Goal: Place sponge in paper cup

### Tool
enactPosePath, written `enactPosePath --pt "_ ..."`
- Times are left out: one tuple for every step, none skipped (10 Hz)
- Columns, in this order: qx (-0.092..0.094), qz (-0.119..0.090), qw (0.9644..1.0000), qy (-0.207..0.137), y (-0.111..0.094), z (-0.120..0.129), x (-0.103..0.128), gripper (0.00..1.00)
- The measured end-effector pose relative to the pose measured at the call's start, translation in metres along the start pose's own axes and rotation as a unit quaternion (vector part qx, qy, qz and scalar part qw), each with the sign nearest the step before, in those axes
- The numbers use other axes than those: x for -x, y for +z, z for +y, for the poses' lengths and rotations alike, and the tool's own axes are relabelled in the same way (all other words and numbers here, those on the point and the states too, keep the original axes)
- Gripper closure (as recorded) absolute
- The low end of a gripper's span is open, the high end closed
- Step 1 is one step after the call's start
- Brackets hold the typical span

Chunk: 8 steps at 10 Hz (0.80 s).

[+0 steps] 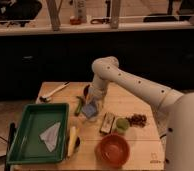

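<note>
Sponge (89, 109) under end effector (92, 102), wooden table (135, 102)

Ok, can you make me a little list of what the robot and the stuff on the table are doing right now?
gripper: low over the middle of the table, pointing down
sponge: blue, right under the gripper
paper cup: hidden, cannot tell where
green tray: left side, white paper in it
orange-red bowl: front edge
dark bar: right of the sponge
</note>
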Motion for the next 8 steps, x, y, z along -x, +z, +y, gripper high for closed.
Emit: enactPosePath --pt "0.001 -0.001 1.0 0.001 -0.0005 0.0008 -0.0026 0.32" --pt "0.003 -0.001 1.0 0.001 -0.0006 0.0013 -0.0048 0.24" --pt "0.004 -0.002 1.0 -0.001 -0.0002 0.0005 -0.0059 0.2" --pt "0.005 -0.003 1.0 -0.002 0.0001 -0.0007 -0.0067 0.2" --pt "0.006 -0.004 1.0 -0.003 0.0002 -0.0003 -0.0079 0.2" --pt "0.007 -0.004 1.0 -0.002 -0.0002 0.0007 -0.0091 0.2" --pt "0.007 -0.005 1.0 -0.002 -0.0007 0.0012 -0.0108 0.2" --pt "0.007 -0.005 1.0 -0.003 -0.0011 0.0009 -0.0118 0.2"
